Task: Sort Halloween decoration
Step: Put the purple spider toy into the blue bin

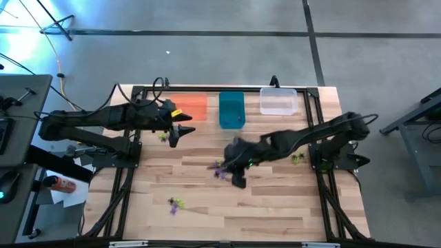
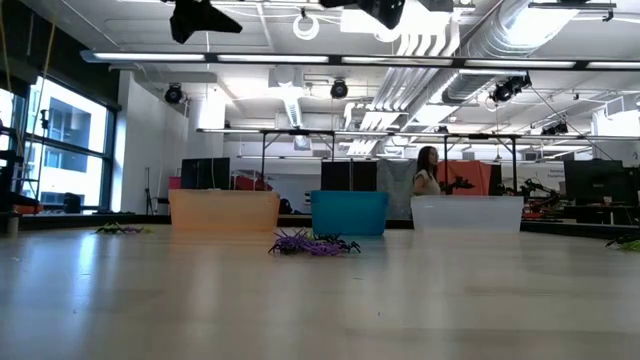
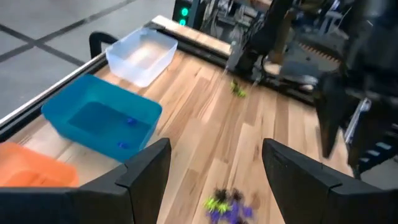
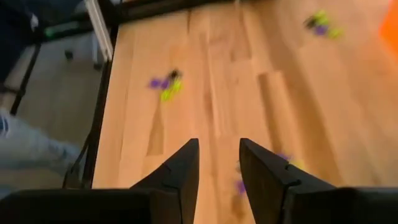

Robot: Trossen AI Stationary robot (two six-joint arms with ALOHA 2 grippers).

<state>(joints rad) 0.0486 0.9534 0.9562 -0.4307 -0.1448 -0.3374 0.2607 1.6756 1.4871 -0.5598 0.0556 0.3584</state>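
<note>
The Halloween decoration lies on the wooden table in small purple, yellow-green and black clusters: one at mid-table [image 1: 219, 169] [image 2: 312, 244], one toward the near edge [image 1: 176, 204] [image 4: 166, 84], one at the right [image 1: 298, 158] and one at the left [image 1: 163, 136]. My right gripper [image 1: 238, 179] [image 4: 219, 171] hovers high over the mid-table cluster, tipped down, open by a narrow gap and holding nothing. My left gripper [image 1: 180, 129] [image 3: 211, 168] stands partly open and bare above the table, in front of the orange bin [image 1: 189, 108].
Along the far edge stand the orange bin, a teal bin [image 1: 231, 109] [image 3: 99, 121] and a clear bin [image 1: 278, 101] [image 3: 140, 56]. Black frame rails [image 1: 324, 179] border the table's sides. A person [image 2: 427, 172] stands in the room beyond.
</note>
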